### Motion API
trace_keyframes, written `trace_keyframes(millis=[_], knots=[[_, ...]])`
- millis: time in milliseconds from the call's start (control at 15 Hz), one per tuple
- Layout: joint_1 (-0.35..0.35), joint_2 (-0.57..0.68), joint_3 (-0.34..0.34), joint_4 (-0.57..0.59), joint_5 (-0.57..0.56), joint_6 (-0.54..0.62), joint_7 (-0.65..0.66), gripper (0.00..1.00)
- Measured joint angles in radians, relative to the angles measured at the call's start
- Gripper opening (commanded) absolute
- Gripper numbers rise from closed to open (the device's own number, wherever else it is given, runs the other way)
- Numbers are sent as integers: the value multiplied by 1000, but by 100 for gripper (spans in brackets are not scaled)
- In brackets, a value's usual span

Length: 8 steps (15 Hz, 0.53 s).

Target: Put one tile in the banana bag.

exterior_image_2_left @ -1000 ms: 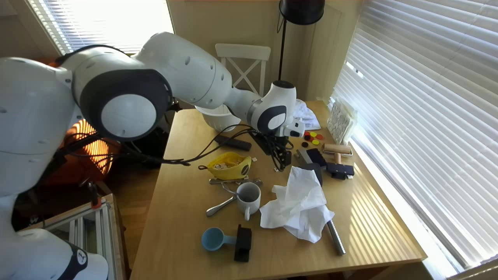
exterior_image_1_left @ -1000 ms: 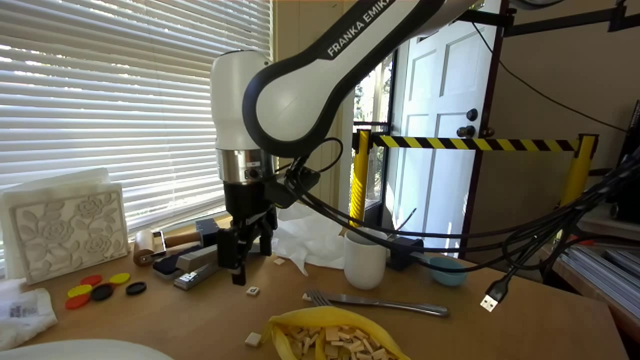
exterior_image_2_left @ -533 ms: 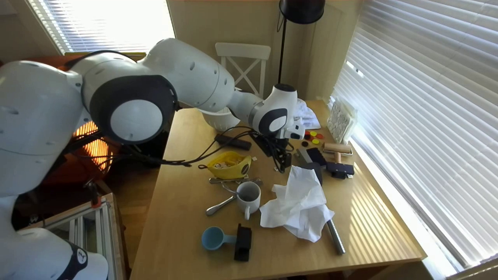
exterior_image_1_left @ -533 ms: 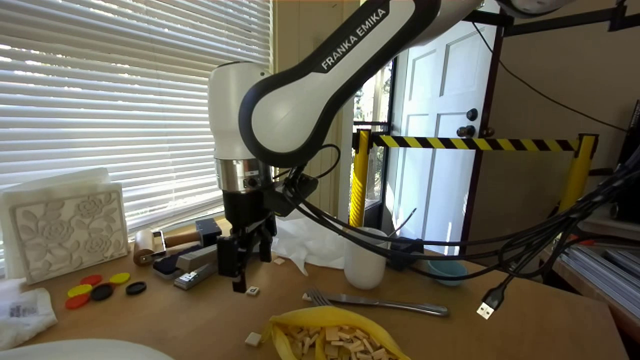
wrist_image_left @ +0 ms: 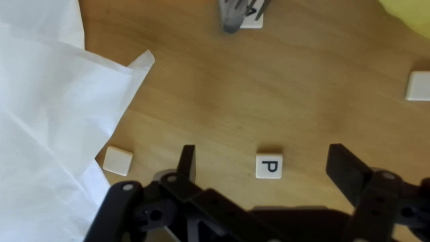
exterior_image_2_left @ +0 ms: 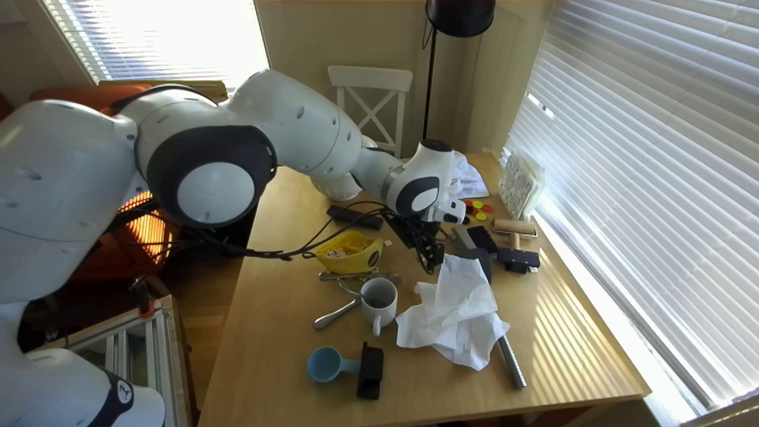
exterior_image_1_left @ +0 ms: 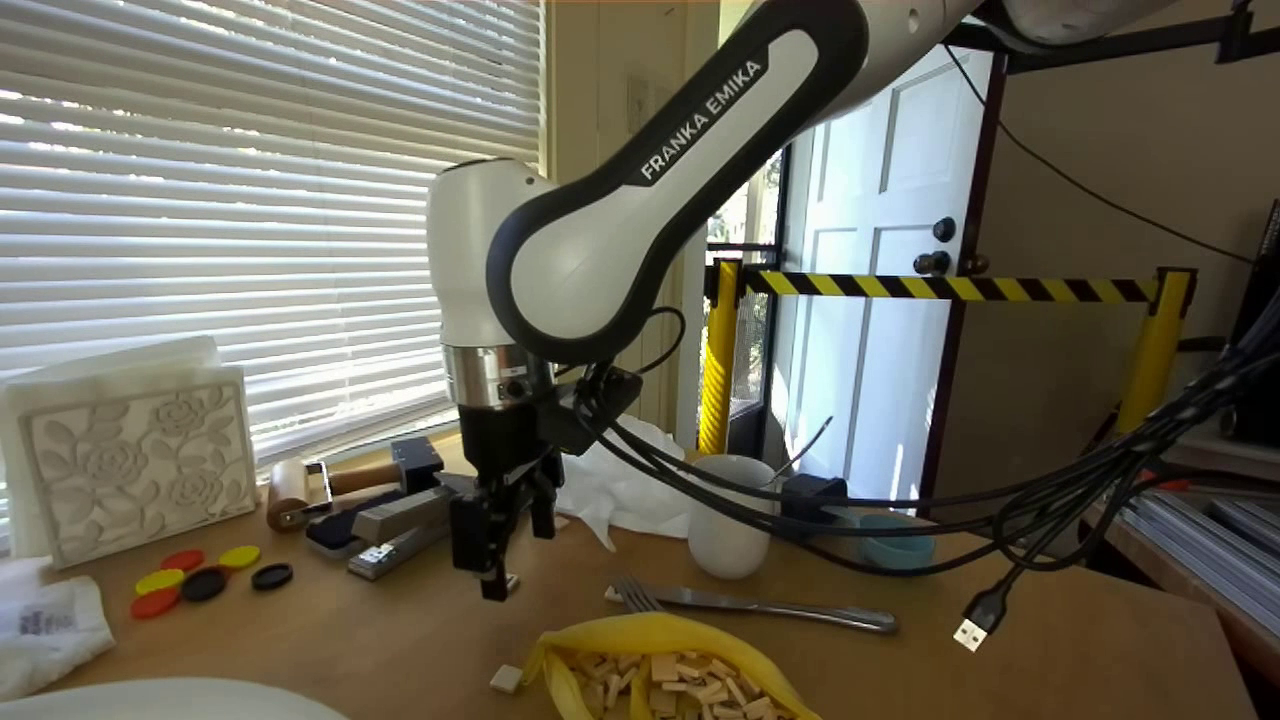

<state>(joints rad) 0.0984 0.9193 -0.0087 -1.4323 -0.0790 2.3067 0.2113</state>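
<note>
A white tile marked P (wrist_image_left: pixel 269 166) lies flat on the table between my open fingers in the wrist view. In an exterior view the same tile (exterior_image_1_left: pixel 513 584) is partly hidden behind a fingertip. My gripper (wrist_image_left: pixel 262 148) is open and empty, pointing down above this tile; it also shows in both exterior views (exterior_image_1_left: pixel 518 562) (exterior_image_2_left: pixel 433 256). The yellow banana bag (exterior_image_1_left: pixel 655 628) stands open with many tiles inside; it also shows in an exterior view (exterior_image_2_left: pixel 359 262) and at the wrist view's top right corner (wrist_image_left: pixel 411 15). Loose blank-faced tiles lie left (wrist_image_left: pixel 117 160) and right (wrist_image_left: pixel 419 86).
Crumpled white paper (wrist_image_left: pixel 50 101) lies beside the gripper. A fork and knife (exterior_image_1_left: pixel 780 606) lie behind the bag, over another tile (wrist_image_left: pixel 252 21). A white mug (exterior_image_1_left: pixel 730 530), stapler (exterior_image_1_left: pixel 392 538) and coloured discs (exterior_image_1_left: pixel 204 583) stand around. Cables hang from the arm.
My arm has come down toward the table and, in an exterior view, shifted slightly right at the end, so a finger now overlaps the P tile. The gripper has stayed open.
</note>
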Motion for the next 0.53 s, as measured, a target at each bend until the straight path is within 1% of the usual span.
trace_keyframes(millis=[267, 400, 467, 533], knots=[[-4, 19, 1, 9, 6, 23, -5, 99], [-4, 22, 3, 10, 9, 37, -8, 82], [-3, 22, 4, 11, 9, 42, -9, 77], [-3, 23, 4, 11, 9, 47, -9, 74]])
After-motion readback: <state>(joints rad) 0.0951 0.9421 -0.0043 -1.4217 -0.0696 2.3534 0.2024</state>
